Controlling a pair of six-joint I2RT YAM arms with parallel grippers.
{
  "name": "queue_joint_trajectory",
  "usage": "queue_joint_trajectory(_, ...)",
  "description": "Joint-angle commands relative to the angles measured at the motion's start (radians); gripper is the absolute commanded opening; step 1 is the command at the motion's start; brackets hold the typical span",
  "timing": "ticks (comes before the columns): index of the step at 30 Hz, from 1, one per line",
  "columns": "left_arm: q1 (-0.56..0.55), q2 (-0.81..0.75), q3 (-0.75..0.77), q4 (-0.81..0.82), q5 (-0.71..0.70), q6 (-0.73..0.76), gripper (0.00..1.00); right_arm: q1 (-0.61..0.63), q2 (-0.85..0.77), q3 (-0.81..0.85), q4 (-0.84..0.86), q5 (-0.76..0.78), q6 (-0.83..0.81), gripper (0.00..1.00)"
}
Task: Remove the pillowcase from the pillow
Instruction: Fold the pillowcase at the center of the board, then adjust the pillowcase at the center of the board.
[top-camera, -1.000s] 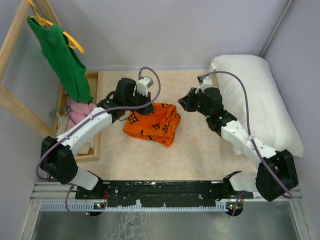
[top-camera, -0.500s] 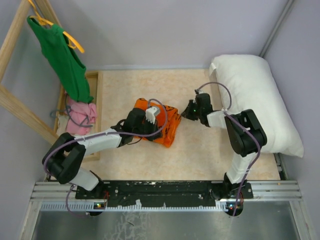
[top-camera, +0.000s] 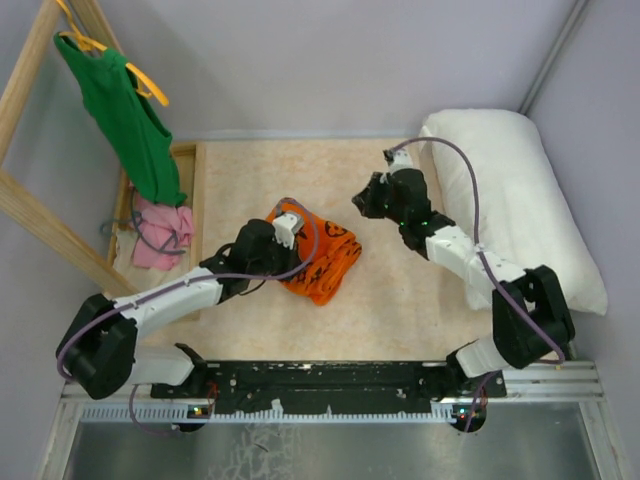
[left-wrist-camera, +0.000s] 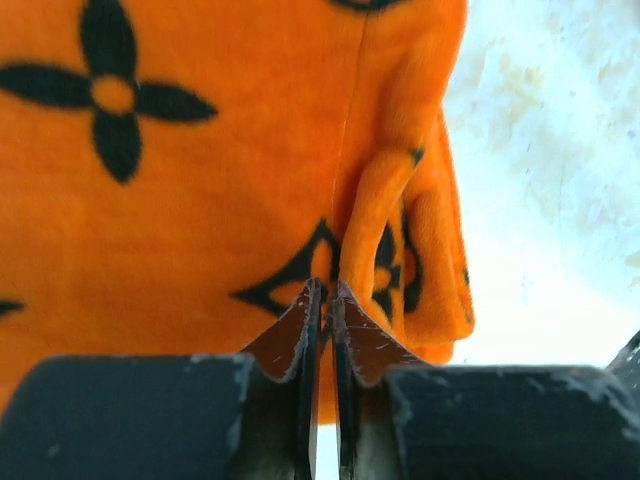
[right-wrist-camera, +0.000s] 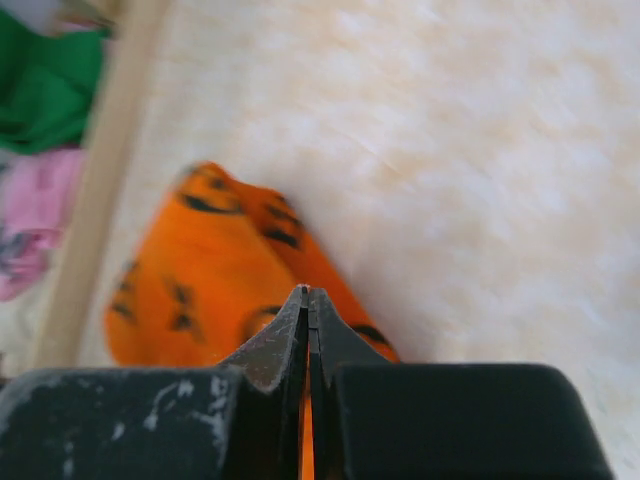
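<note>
The orange pillowcase (top-camera: 322, 258) with black motifs lies crumpled on the beige table, off the pillow. The plump white pillow (top-camera: 510, 210) lies bare along the right edge. My left gripper (top-camera: 285, 250) is shut, its tips against the pillowcase's left side; in the left wrist view the gripper (left-wrist-camera: 325, 290) meets the orange fabric (left-wrist-camera: 200, 200) with nothing seen pinched between the jaws. My right gripper (top-camera: 360, 200) is shut and empty, hovering between pillowcase and pillow. In the right wrist view the gripper (right-wrist-camera: 308, 292) points toward the pillowcase (right-wrist-camera: 200, 290).
A green tank top (top-camera: 130, 115) hangs on a yellow hanger from a wooden rack at the left. A pink cloth (top-camera: 165, 230) lies in the wooden frame (top-camera: 192, 260) beside the table. Grey walls close in the back and right.
My left arm drew back toward me and the pillowcase shifted down and right with it. My right gripper swung back up and left, away from the pillowcase's right edge.
</note>
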Motion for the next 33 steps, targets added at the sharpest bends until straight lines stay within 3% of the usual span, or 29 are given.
queue_joint_trajectory(1, 0.004, 0.045, 0.106, -0.022, 0.009, 0.006, 0.13, 0.128, -0.093, 0.112, 0.029, 0.017, -0.105, 0.0)
queue_joint_trajectory(9, 0.004, 0.151, 0.116, 0.104, 0.078, -0.054, 0.14, 0.141, 0.09, -0.04, 0.254, -0.154, 0.091, 0.0)
queue_joint_trajectory(15, 0.003, 0.201, -0.064, 0.271, 0.097, -0.134, 0.19, 0.086, 0.248, -0.248, 0.465, -0.208, 0.226, 0.0)
queue_joint_trajectory(19, 0.004, 0.205, -0.158, 0.348, 0.092, -0.17, 0.18, 0.051, 0.26, -0.293, 0.477, -0.203, 0.246, 0.0)
queue_joint_trajectory(23, 0.011, 0.131, -0.118, 0.27, 0.089, -0.15, 0.21, 0.036, 0.187, -0.256, 0.378, -0.168, 0.193, 0.0)
queue_joint_trajectory(26, 0.037, 0.021, -0.009, 0.121, 0.061, -0.107, 0.28, 0.052, 0.05, -0.172, 0.262, -0.111, 0.106, 0.01)
queue_joint_trajectory(30, 0.127, -0.085, 0.115, 0.019, 0.047, -0.066, 0.38, 0.108, -0.006, -0.01, 0.16, -0.049, 0.029, 0.16)
queue_joint_trajectory(32, 0.183, -0.102, 0.14, -0.003, 0.043, -0.062, 0.36, 0.132, 0.031, 0.073, 0.165, -0.076, 0.045, 0.19)
queue_joint_trajectory(33, 0.213, -0.106, 0.135, -0.001, 0.05, -0.065, 0.31, 0.14, 0.06, 0.105, 0.182, -0.091, 0.064, 0.16)
